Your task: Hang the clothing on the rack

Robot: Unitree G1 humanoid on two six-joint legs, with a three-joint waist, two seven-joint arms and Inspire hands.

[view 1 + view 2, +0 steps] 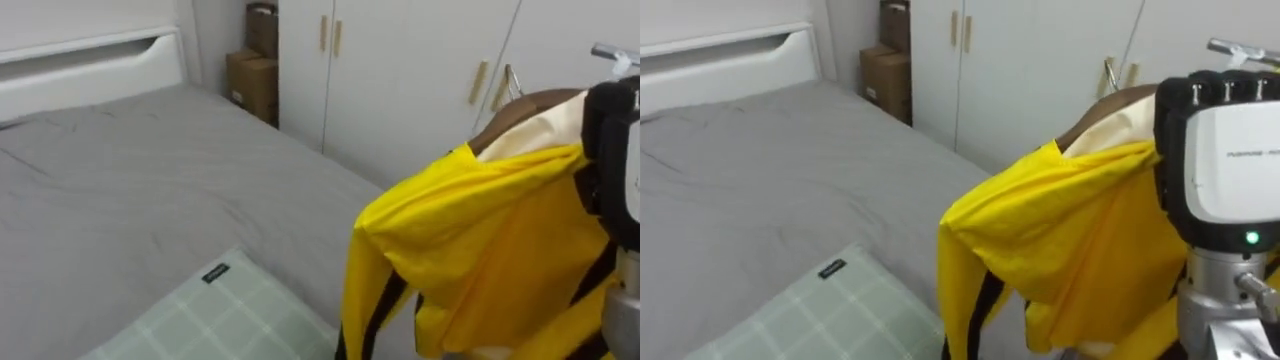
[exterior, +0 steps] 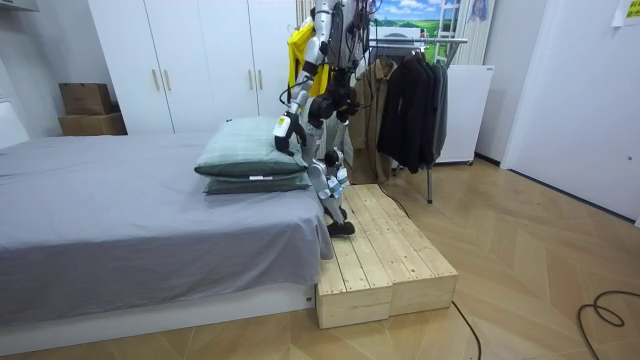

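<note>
The yellow jacket with black stripes is draped over a brown wooden hanger, whose metal hook rises above the collar. It hangs in the air off the bed's foot-end corner, in front of the white wardrobe. A cream lining shows at the neck, and 1 sleeve droops toward the bed's edge.

The right hand is raised just beside the hanger, on the side away from the bed, its back turned to the head camera; it is shut and holds the hanger. In the room view the left hand hangs low, near the pillows at the foot of the bed, too small to tell whether it is spread or closed.

A green checked pillow lies on the grey bed cover; the room view shows it stacked on a 2nd, darker one. Cardboard boxes stand between the bed's white headboard and the wardrobe.

The robot stands on a wooden platform against the bed's foot end. Beyond the platform, farther from the bed, a clothes rack carries dark coats.
</note>
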